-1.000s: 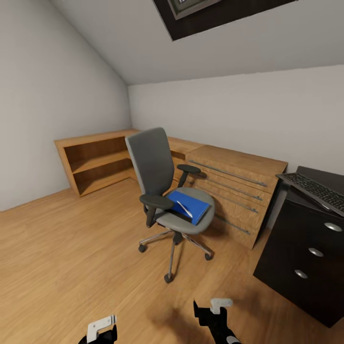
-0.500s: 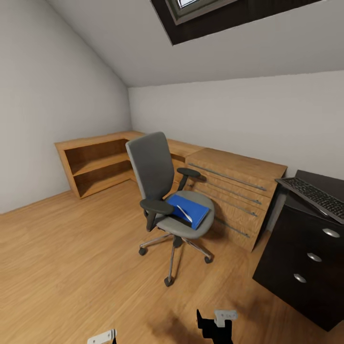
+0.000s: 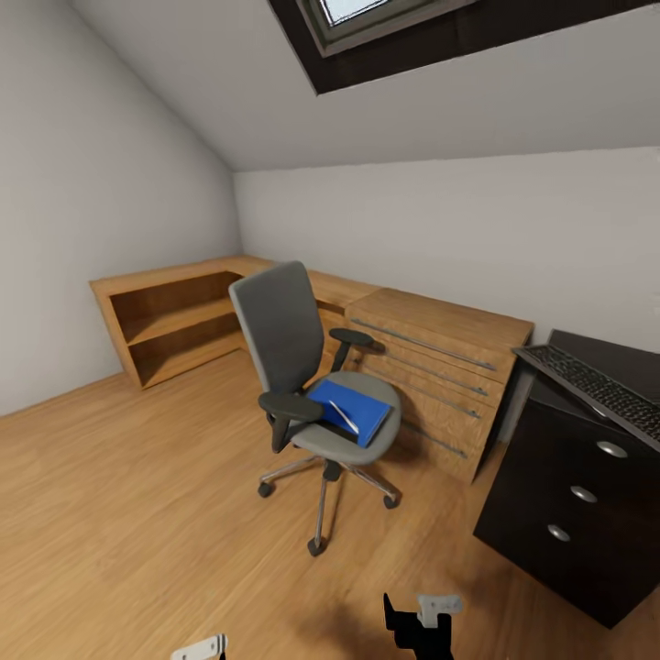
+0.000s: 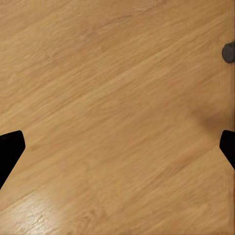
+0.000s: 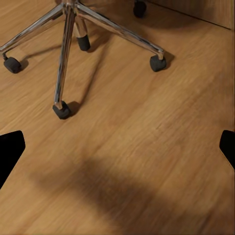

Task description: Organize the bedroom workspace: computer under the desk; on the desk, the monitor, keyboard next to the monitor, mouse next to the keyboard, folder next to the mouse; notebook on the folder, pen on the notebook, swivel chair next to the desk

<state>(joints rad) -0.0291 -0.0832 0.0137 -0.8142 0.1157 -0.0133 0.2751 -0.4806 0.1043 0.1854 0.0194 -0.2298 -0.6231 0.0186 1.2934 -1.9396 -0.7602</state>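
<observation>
The blue folder (image 3: 347, 410) lies flat on the seat of the grey swivel chair (image 3: 291, 341), with a white pen (image 3: 345, 417) resting across its top. The chair stands in the middle of the room on a chrome star base (image 5: 68, 29) with black casters, its back turned toward the left wall and its seat facing right. Just behind it runs a long wooden worktop (image 3: 431, 316) with drawer fronts, which turns the far-left corner into open shelves (image 3: 174, 321). To the right, near the chair but apart from it, is a black cabinet (image 3: 587, 495) with three round knobs; a black keyboard (image 3: 596, 385) lies on its top, one end overhanging toward the chair. A skylight (image 3: 353, 11) is set in the sloped ceiling above.

Down near the wood floor (image 3: 137, 513), the left gripper (image 4: 117, 147) hangs over bare boards with its fingers (image 4: 10, 152) spread wide and nothing between them. The right gripper (image 5: 117, 152) points at the floor just short of the chair's nearest caster (image 5: 61, 110), its fingers (image 5: 11, 149) likewise apart and empty.
</observation>
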